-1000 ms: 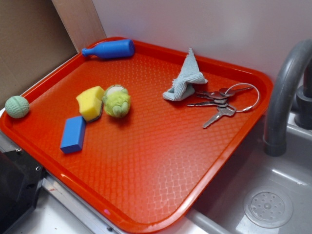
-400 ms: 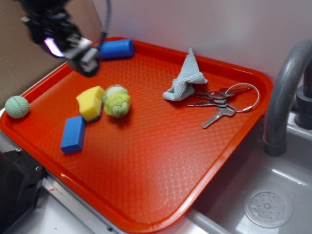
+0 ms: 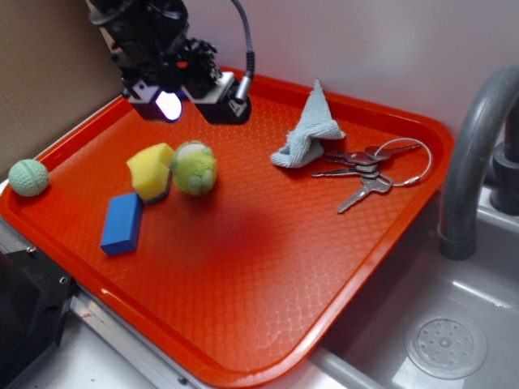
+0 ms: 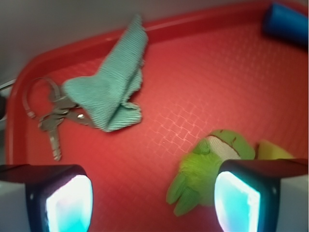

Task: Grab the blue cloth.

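**Arm swings in over the tray, cloth still waiting**

The gripper (image 3: 190, 104) is on the move: a second ago it was nowhere in the exterior view, a moment later it appeared at the far left corner, and now it hangs above the far side of the red tray (image 3: 243, 340), clearly nearer the middle. Its fingers (image 4: 63, 198) stand wide apart with nothing between them, lit pads glowing in the wrist view.

The blue cloth (image 3: 308, 130) has not budged. It sits crumpled on the far right part of the tray, its peak pointing up, touching the bunch of keys (image 3: 369, 170) on its right. In the wrist view the blue cloth (image 4: 111, 92) lies ahead and off toward the left finger, not yet centred between them.

Below the gripper are the green plush toy (image 3: 195, 168) and the yellow sponge (image 3: 150, 170), pressed together, with the blue block (image 3: 122, 223) just near of them and a pale green ball (image 3: 28, 177) at the left rim.

So the approach looks well begun, but the grab is not. My read: the arm needs to carry on right, centre over the peak, then descend, keeping clear of the keys.
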You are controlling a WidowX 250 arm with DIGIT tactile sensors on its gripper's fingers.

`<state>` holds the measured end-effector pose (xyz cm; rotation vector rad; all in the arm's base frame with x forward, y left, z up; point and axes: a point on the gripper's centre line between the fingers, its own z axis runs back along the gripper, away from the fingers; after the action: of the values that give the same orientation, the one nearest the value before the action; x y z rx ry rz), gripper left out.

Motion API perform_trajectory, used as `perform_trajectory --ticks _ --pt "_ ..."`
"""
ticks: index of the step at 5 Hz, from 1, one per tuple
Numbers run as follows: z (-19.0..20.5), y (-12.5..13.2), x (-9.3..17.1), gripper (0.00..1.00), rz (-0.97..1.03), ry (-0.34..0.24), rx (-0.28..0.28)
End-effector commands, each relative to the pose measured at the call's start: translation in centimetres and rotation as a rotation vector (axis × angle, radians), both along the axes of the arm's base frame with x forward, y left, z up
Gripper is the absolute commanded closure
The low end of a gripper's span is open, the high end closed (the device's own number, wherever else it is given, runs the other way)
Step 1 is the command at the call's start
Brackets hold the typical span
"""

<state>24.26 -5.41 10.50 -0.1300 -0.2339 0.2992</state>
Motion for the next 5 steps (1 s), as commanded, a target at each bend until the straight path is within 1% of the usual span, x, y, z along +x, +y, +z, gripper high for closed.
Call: perform_trajectory --ticks 1,3,4,5 --pt "1.6 0.5 1.4 0.00 0.024 -0.047 -0.015" --pt "1.6 0.5 1.4 0.00 0.024 -0.047 -0.015" --pt "-0.8 -2.3 3.4 0.00 -0.036 -0.157 0.012" --pt "-2.4 -3.7 4.9 0.00 -0.118 -0.206 0.039"
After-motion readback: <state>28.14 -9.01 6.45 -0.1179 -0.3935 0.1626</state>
